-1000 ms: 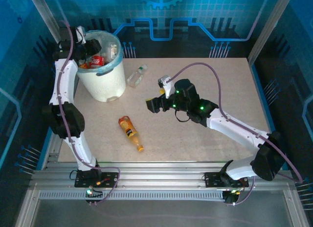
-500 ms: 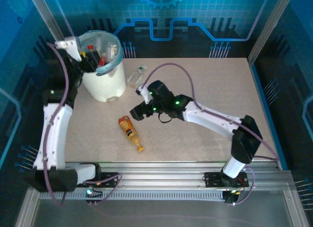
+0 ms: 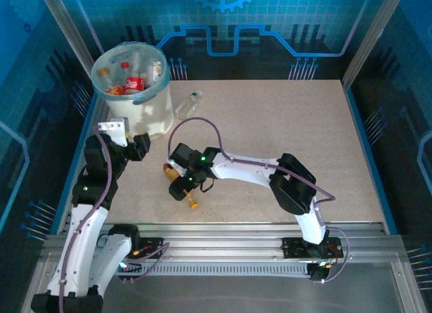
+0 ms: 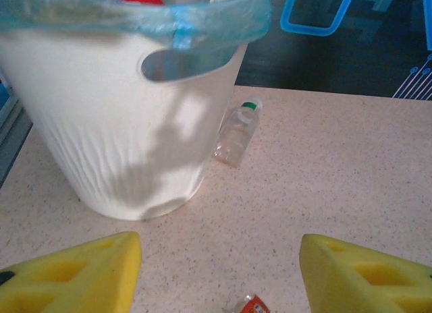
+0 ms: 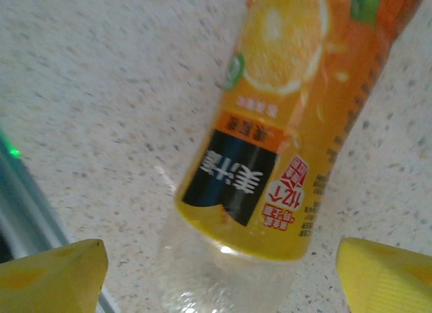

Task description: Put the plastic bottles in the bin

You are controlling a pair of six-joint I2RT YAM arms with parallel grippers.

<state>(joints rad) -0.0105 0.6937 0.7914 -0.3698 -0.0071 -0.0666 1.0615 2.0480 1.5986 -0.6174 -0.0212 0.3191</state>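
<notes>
My right pincer [image 5: 219,276] gapes wide and empty over the orange bottle [image 5: 270,124], lining up the grasp. Next I should lower, close on its body, and carry it to the bin [image 3: 145,121].

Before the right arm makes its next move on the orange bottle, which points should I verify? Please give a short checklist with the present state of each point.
1. The right tool is open: ok, it stands wide.
2. The orange bottle lies between its fingers: ok, roughly centred in the wrist view.
3. The bottle is gripped: not ok, both fingers are apart from it.
4. The left tool is empty: ok, it is open with nothing held.
5. The mouth of the bin is free: ok, no arm is over it.
6. All bottles are binned: not ok, a clear bottle lies beside the bin.
</notes>
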